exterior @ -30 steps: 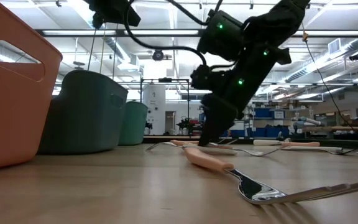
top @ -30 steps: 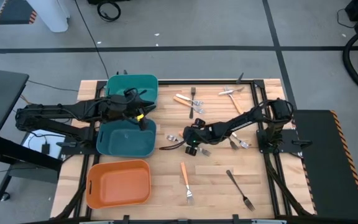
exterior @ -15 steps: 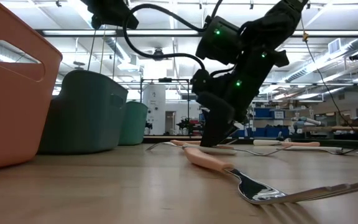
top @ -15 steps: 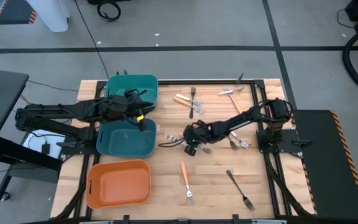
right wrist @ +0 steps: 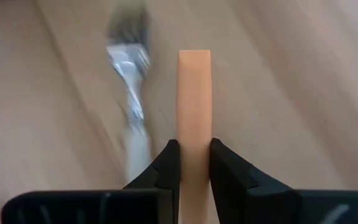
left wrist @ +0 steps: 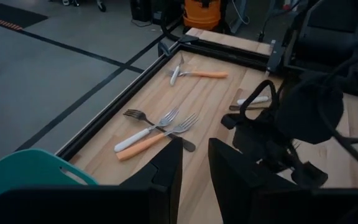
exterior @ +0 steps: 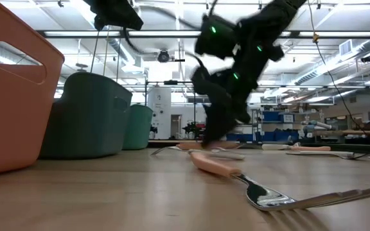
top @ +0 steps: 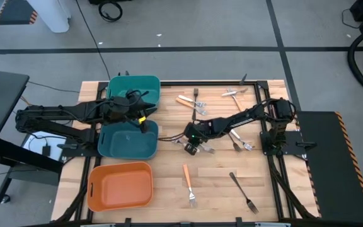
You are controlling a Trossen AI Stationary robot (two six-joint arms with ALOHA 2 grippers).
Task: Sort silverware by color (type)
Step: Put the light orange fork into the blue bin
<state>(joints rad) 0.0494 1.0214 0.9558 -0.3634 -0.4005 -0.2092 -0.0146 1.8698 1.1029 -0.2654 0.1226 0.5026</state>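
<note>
Robotics lab or industrial workshop. Grey concrete floor (top: 188, 25) with dark taped lines around wooden worktop (top: 219, 183). Beyond far edge: high ceiling, strip lights (exterior: 172, 33), exposed ducting, blue storage racks (exterior: 278, 117), cables on floor.

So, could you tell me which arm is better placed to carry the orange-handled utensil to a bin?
The right: its gripper is already shut on the orange-handled utensil at mid-table. The left gripper hangs between the teal bins.

Two bins (top: 129, 142) are teal and one bin (top: 120, 186) is orange. The table (top: 219, 183) is light wood. Some forks (left wrist: 143, 144) have orange or cream handles.
</note>
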